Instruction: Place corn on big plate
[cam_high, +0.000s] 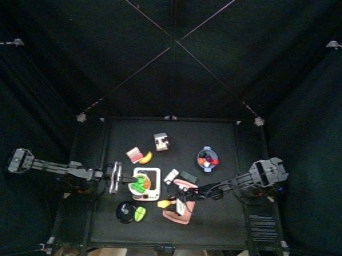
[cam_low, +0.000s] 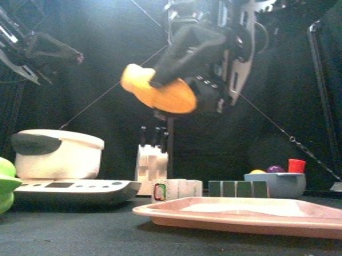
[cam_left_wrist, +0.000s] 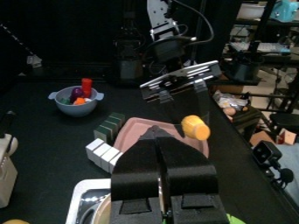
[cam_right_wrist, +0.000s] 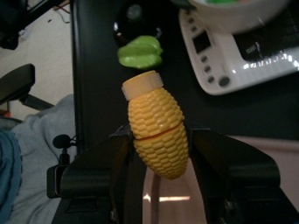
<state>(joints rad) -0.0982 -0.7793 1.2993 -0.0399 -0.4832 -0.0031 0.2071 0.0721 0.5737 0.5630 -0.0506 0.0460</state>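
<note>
Nearest the front camera lies the flat pink-red rectangular big plate (cam_low: 247, 214) on the black table (cam_low: 80, 235). Above it, the right gripper (cam_low: 187, 72) hangs with its jaws clenched around the small yellow toy corn (cam_right_wrist: 159, 131) (lifted clear of the plate). Over the white scale-like tray (cam_left_wrist: 87, 197), the left gripper (cam_left_wrist: 165, 160) has its jaws pressed together, grasping nothing.

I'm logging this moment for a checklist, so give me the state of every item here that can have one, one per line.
corn: lifted, gripped by the right tool, held above the table.
big plate: flat on the table, nothing on it.
right tool: shut on the corn.
left tool: shut, holding nothing.
small bowl: upright, holding coloured pieces.
white scale-like toy: flat on the table.
green piece: lying on the table.
</note>
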